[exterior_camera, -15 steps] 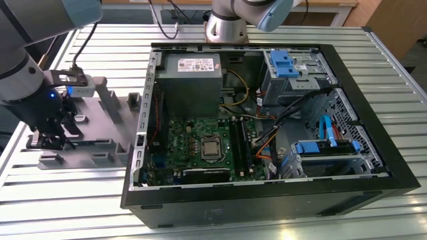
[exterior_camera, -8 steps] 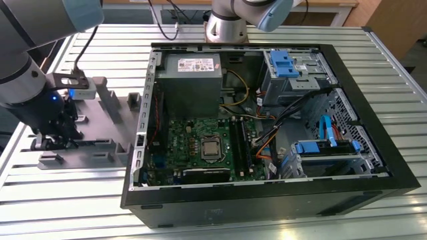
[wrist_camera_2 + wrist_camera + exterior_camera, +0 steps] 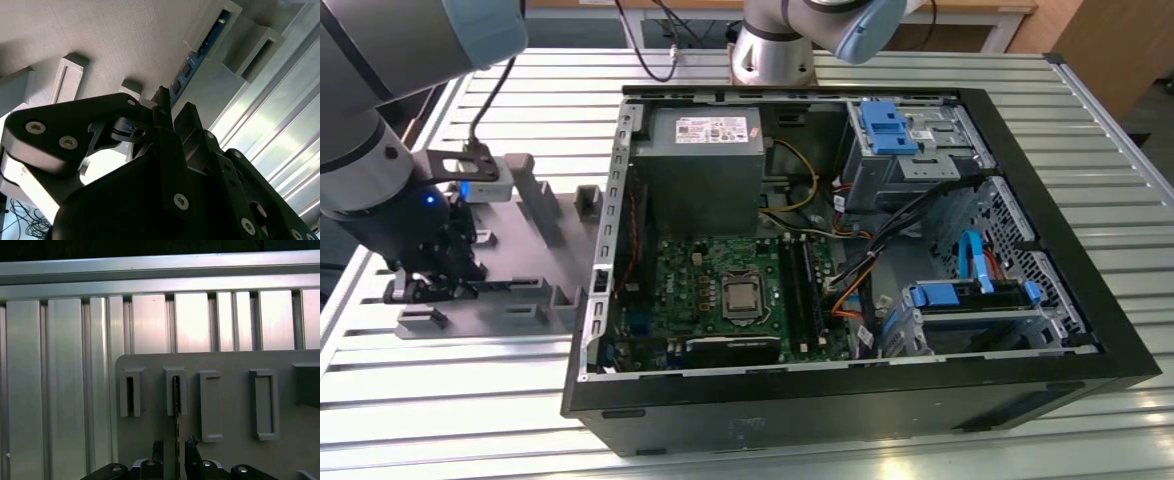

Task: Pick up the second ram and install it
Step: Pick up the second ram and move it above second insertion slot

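Note:
The second ram (image 3: 176, 399) stands edge-on in a slot of the grey fixture plate (image 3: 150, 371). In the second wrist view it shows as a blue-green board (image 3: 191, 64) with dark chips. My gripper (image 3: 174, 445) hangs low over the fixture, one black fingertip on each side of the stick's near end, with a gap left between each pad and the board. In the second wrist view the gripper (image 3: 175, 102) straddles the same end. In the exterior view the gripper (image 3: 434, 285) sits over the fixture (image 3: 520, 290), at the exterior view's left of the open computer case.
The open black computer case (image 3: 854, 400) lies on the ribbed metal table (image 3: 1067, 130), its green motherboard (image 3: 680, 290) and long black memory slots (image 3: 797, 285) exposed. Several empty grey fixture blocks (image 3: 263, 402) stand beside the ram. A cable (image 3: 480, 110) runs to the wrist.

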`<action>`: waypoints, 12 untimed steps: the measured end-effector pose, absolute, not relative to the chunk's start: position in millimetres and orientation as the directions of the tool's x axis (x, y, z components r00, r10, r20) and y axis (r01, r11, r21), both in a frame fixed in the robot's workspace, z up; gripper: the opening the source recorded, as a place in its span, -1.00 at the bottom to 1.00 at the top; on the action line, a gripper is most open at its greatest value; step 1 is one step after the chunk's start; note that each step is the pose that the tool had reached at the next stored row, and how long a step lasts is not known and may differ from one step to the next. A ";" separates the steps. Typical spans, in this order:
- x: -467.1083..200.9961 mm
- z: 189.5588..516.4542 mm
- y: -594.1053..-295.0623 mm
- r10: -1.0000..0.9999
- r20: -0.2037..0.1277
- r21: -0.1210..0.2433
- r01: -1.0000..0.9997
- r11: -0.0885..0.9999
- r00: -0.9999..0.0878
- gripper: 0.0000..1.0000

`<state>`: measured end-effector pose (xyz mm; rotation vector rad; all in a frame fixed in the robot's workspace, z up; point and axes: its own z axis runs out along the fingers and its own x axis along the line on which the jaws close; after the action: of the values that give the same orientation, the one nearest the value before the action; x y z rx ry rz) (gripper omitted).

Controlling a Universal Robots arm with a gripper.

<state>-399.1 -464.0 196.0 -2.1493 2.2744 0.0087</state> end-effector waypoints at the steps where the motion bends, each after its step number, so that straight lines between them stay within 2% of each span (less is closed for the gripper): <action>1: -399.1 195.7 -464.0 -0.998 -0.013 -0.004 -0.998 0.057 -0.056 -0.38; 12: -399.1 192.8 -463.4 -0.998 -0.016 -0.004 -0.998 0.057 -0.056 -0.40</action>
<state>-399.1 -463.4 192.8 -2.1479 2.2729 0.0122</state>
